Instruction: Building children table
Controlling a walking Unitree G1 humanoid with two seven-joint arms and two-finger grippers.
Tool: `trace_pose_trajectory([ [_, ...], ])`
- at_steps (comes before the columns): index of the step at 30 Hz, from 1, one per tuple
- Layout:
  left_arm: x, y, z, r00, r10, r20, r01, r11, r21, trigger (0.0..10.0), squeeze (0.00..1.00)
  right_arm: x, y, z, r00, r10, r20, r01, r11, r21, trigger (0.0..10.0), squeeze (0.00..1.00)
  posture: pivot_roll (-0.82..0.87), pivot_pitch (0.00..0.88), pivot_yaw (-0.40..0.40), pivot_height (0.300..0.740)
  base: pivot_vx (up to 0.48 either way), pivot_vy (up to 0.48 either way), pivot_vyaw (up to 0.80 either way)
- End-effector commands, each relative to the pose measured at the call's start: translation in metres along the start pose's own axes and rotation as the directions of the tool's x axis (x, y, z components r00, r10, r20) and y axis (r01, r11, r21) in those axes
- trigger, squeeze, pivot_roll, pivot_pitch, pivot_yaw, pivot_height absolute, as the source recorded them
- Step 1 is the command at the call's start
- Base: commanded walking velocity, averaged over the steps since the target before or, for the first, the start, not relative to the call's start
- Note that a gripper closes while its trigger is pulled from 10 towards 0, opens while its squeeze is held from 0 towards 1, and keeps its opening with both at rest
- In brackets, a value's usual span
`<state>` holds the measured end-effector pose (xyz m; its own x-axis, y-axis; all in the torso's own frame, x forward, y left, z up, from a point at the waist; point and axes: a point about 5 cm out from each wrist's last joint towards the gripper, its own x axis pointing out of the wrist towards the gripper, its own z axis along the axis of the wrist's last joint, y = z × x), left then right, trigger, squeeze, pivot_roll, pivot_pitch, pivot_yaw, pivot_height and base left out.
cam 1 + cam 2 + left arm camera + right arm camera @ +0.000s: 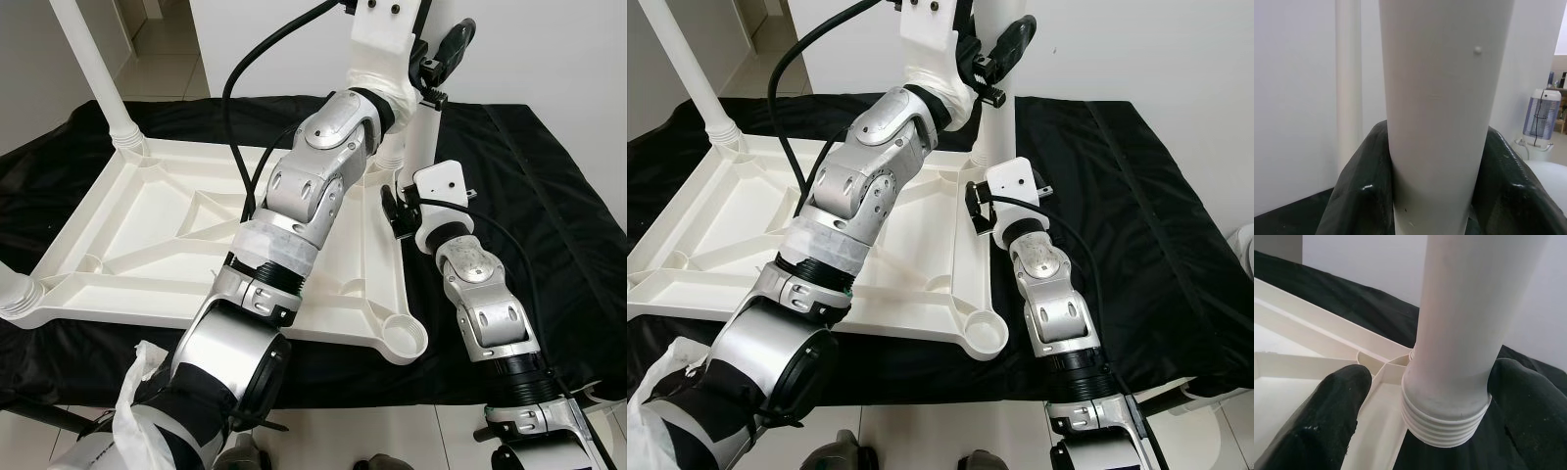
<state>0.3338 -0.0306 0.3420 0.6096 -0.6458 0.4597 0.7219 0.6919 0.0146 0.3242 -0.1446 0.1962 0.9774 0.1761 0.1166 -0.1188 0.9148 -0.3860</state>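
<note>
White walls and pale floor tiles surround a low platform draped in a black cloth, which carries the work. No brand, label or readable writing shows on any part.

On the cloth lies the table top, upside down: white moulded plastic with raised ribs running diagonally across its underside and a round socket at each corner. The near right socket stands open. One white leg rises upright from the far left corner, and another white stub sits at the near left corner.

Beside the table top's right edge a further table leg, a smooth white tube with a ribbed threaded end, is held upright in the air; the right wrist view shows its threads over the black cloth.

The left gripper is clamped high on this leg, its black fingers pressed against both sides of the tube. The right gripper sits low by the threaded end, fingers spread on either side of it; whether they touch the leg cannot be told.
</note>
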Motion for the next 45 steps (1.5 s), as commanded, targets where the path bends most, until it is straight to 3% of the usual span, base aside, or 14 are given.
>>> trace_pose_trajectory([
  [1, 0.003, -0.012, 0.005, 0.999, -0.037, 0.026, 0.038, 0.999, -0.014, 10.0, 0.0, 0.0, 0.003, -0.003, 1.0, 0.01, -0.011, -0.01, 1.0, -0.02, 10.0, 0.0, -0.03, 0.0, 0.014, 0.74, 0.0, 0.0, 0.0],
  [7, 0.001, -0.018, 0.003, 0.998, -0.056, 0.013, 0.056, 0.998, -0.02, 10.0, 0.0, 0.005, -0.011, 0.004, 0.997, -0.067, 0.038, 0.069, 0.997, -0.046, 10.0, 0.0, -0.03, 0.0, 0.018, 0.74, 0.0, 0.0, 0.0],
  [15, 0.001, -0.022, 0.004, 0.998, -0.068, 0.013, 0.068, 0.997, -0.037, 10.0, 0.0, 0.01, -0.017, 0.011, 0.989, -0.119, 0.089, 0.121, 0.992, -0.027, 10.0, 0.0, -0.02, 0.0, 0.014, 0.74, 0.0, 0.0, 0.0],
  [38, -0.002, -0.032, 0.003, 0.995, -0.095, 0.002, 0.095, 0.993, -0.065, 10.0, 0.0, 0.014, -0.012, 0.003, 0.986, -0.081, 0.145, 0.097, 0.99, -0.105, 10.0, 0.0, -0.02, 0.0, 0.01, 0.74, 0.0, 0.0, 0.0],
  [40, -0.002, -0.032, 0.003, 0.995, -0.096, 0.002, 0.096, 0.993, -0.069, 10.0, 0.0, 0.014, -0.012, 0.001, 0.986, -0.084, 0.143, 0.099, 0.99, -0.101, 1.8, 0.0, -0.02, 0.0, 0.01, 0.74, 0.0, 0.0, 0.0],
  [41, -0.002, -0.032, 0.003, 0.995, -0.096, 0.002, 0.096, 0.993, -0.069, 10.0, 0.0, 0.014, -0.012, 0.0, 0.986, -0.083, 0.144, 0.098, 0.99, -0.102, 1.8, 0.0, -0.02, 0.0, 0.01, 0.74, 0.0, 0.0, 0.0],
  [42, -0.002, -0.033, 0.004, 0.995, -0.097, 0.003, 0.097, 0.993, -0.071, 10.0, 0.0, 0.014, -0.011, -0.001, 0.986, -0.079, 0.145, 0.093, 0.991, -0.092, 2.5, 0.0, -0.02, 0.0, 0.01, 0.74, 0.0, 0.0, 0.0],
  [44, -0.002, -0.033, 0.004, 0.995, -0.097, 0.005, 0.098, 0.993, -0.071, 10.0, 0.0, 0.013, -0.01, -0.001, 0.986, -0.076, 0.147, 0.089, 0.992, -0.084, 2.5, 0.0, -0.02, 0.0, 0.01, 0.74, 0.0, 0.0, 0.0],
  [45, -0.002, -0.033, 0.004, 0.995, -0.098, 0.004, 0.098, 0.993, -0.072, 10.0, 0.0, 0.013, -0.011, -0.002, 0.986, -0.085, 0.143, 0.099, 0.991, -0.089, 0.0, 0.0, -0.02, 0.0, 0.01, 0.74, 0.0, 0.0, 0.0],
])
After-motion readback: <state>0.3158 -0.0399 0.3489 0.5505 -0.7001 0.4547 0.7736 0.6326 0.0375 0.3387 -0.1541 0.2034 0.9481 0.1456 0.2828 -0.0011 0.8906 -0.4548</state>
